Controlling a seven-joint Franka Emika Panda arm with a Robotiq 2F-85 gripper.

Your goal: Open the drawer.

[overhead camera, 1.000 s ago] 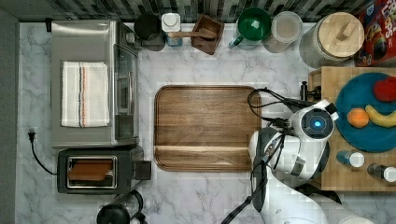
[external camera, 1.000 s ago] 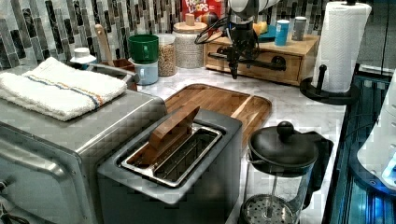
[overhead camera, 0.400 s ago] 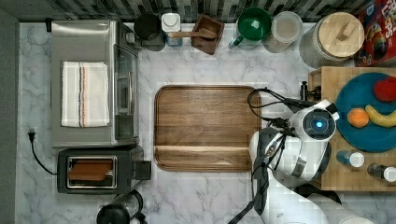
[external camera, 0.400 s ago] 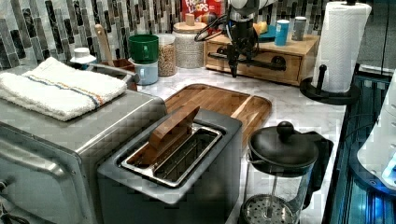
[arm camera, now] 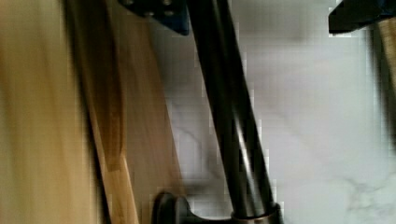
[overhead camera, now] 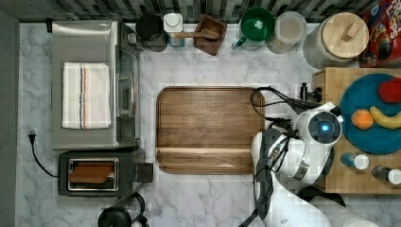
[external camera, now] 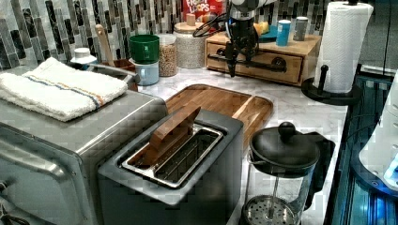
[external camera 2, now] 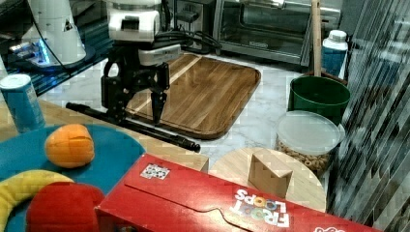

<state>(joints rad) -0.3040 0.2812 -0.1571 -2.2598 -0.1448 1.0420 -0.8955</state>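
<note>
The drawer (external camera: pixel 270 63) is set in a light-wood box at the back of the left view, just right of centre, its front flush with the box. A long black bar handle (external camera 2: pixel 145 128) runs across that front. My gripper (external camera 2: pixel 137 118) hangs over the handle, open, with one finger on each side of the bar. In the wrist view the bar (arm camera: pixel 233 116) passes between the two fingertips (arm camera: pixel 156 16), and one finger touches it. From the left view the gripper (external camera: pixel 239 65) points down in front of the drawer. In the top view my arm's wrist (overhead camera: pixel 324 127) covers the handle.
A brown wooden tray (overhead camera: pixel 208 127) lies on the marble counter beside the box. A blue plate (overhead camera: pixel 373 142) with fruit and small bottles sit on the box top. A paper towel roll (external camera: pixel 342 42), toaster (external camera: pixel 173 154), French press (external camera: pixel 281 159) and jars (overhead camera: pixel 340 38) stand around.
</note>
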